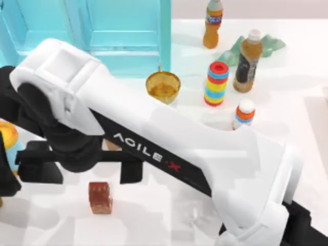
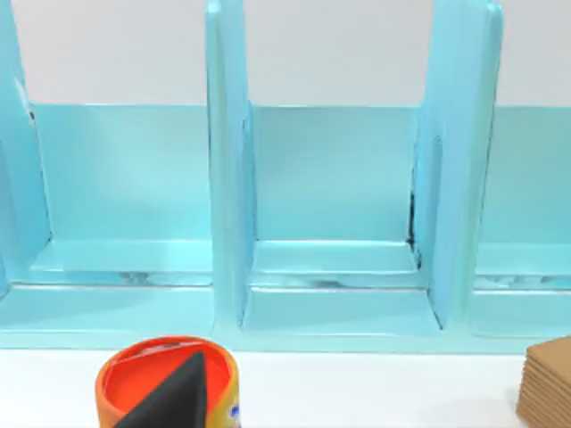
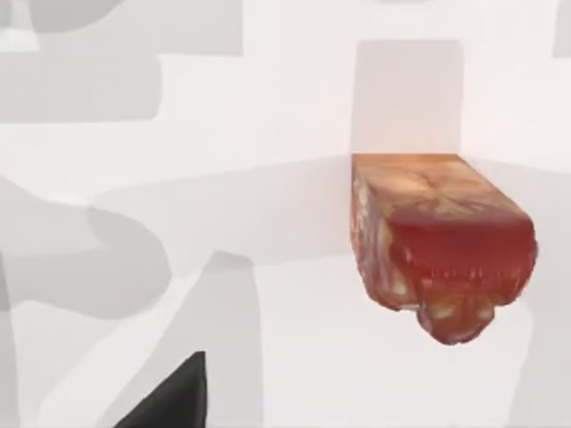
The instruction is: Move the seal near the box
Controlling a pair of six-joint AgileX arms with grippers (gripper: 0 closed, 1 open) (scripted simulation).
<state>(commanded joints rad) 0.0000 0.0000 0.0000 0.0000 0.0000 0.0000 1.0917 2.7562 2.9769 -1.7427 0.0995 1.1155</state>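
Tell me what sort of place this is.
Probably a rendered tabletop test scene, not a real room: a plain white table scattered with unrelated things, such as a light-blue cabinet, drink bottles, a ring stack and the seal, under the right arm.

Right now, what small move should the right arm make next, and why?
Probably centre the right gripper over the seal before lowering. The seal lies free on the table, the gripper hangs open above it, and the right wrist view has the seal off-centre. The box peeks out beside the arm. The left arm sits parked at the left.
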